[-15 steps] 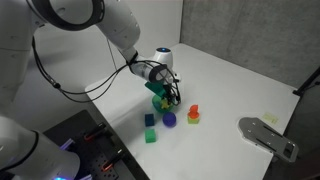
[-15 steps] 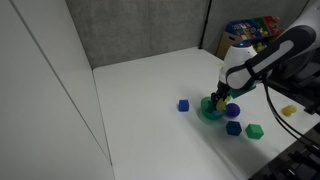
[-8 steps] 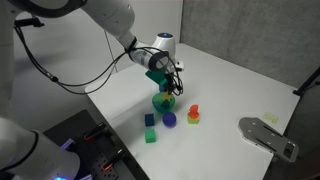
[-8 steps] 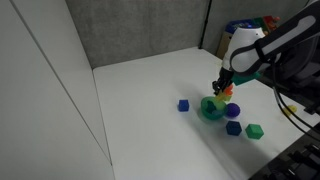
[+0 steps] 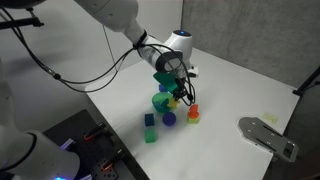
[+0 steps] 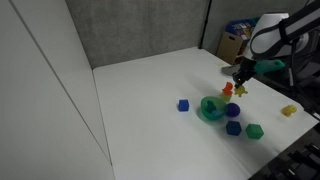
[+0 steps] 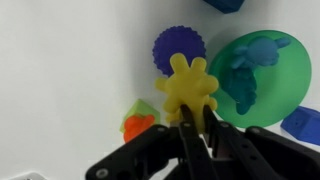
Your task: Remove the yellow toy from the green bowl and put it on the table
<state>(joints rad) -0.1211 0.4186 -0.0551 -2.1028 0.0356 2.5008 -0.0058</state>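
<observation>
Gripper: in the wrist view the gripper [image 7: 195, 122] comes in from 6 o'clock, its two dark fingers [image 7: 186, 135] pinched together on the lowest arm of the yellow toy.
Yellow toy: the star-shaped piece [image 7: 188, 88] sits at the fingertips, outside the green bowl. In an exterior view it hangs under the raised gripper [image 6: 240, 82], off the table.
Orange-and-red toy: stands on a yellow-green block at 8 o'clock of the star [image 7: 140, 125], partly hidden by the gripper body.
Green bowl: rests on the table at 3 o'clock of the star [image 7: 285, 95], its rim just beside the star's arms. A teal piece [image 7: 250, 65] lies inside.
Purple piece: a round toothed disc [image 7: 180, 48] at 12 o'clock of the star.
Blue blocks: one at 1 o'clock on the top edge [image 7: 225, 5], another at 4 o'clock beyond the bowl [image 7: 302, 122].
Table: plain white surface [image 7: 70, 70] under everything.
</observation>
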